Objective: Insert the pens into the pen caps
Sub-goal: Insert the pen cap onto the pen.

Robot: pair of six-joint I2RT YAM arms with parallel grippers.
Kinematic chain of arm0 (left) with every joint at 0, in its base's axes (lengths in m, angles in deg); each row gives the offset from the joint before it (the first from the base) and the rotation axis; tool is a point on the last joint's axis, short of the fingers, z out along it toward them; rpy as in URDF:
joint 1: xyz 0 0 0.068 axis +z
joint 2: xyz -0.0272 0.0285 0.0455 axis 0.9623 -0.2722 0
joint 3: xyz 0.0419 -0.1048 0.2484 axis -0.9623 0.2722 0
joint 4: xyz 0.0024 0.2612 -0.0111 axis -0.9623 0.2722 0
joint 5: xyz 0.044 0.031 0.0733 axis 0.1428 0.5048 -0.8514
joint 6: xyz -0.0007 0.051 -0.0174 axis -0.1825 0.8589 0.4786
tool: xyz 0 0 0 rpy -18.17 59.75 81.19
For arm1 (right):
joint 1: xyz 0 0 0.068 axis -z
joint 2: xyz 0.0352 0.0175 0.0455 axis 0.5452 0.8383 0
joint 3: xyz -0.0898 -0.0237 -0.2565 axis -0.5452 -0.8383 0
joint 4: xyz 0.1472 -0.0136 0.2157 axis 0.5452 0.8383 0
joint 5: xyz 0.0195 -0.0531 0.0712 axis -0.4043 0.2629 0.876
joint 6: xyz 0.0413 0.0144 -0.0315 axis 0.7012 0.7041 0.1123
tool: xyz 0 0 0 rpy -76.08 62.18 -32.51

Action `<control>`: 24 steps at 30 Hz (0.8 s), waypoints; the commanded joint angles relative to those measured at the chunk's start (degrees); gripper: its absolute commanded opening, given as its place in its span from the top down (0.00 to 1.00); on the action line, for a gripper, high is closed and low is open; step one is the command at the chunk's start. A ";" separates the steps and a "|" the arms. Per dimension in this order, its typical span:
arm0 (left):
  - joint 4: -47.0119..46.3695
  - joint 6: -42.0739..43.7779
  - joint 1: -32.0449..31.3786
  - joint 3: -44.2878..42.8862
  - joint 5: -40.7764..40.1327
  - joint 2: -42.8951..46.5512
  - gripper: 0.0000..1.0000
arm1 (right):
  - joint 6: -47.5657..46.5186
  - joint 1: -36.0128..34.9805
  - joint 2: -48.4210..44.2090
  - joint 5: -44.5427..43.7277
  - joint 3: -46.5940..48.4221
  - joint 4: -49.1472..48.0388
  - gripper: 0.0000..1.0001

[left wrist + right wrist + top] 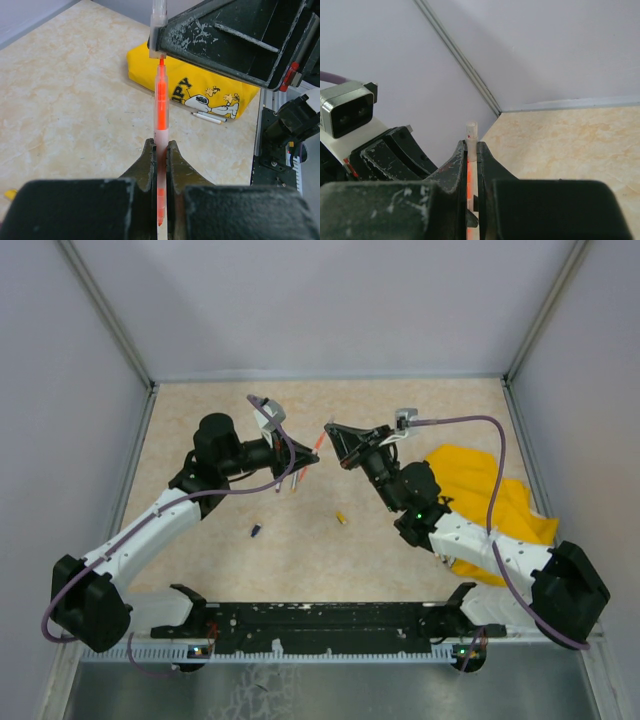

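Orange-pink pen [161, 107] held tip to mouth with a clear pen cap [158, 20], in the air above the table [200, 420].
We find the left gripper [160, 150] clamped narrowly on the pen's lower barrel, with the pen pointing away from it. The right gripper [471, 150] is closed tight on the cap, whose open end meets the orange tip. We cannot tell whether the tip has entered. Two further pens [207, 117] lie at the edge of the yellow cloth [145, 62], on the right arm's side. A dark blue cap [256, 531] and a yellow cap [341, 518] lie loose on the table, well apart from each other and nearer the bases.
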 commanded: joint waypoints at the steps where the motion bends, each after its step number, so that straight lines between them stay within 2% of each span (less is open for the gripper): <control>1: -1.79 0.77 0.05 -0.47 -0.02 0.50 1.00 | -0.33 -0.19 -0.43 -0.18 -0.16 -2.18 1.00; 24: -1.73 0.71 0.06 -0.52 -0.24 0.45 1.00 | -1.94 -0.13 0.80 3.14 -3.49 -3.36 1.00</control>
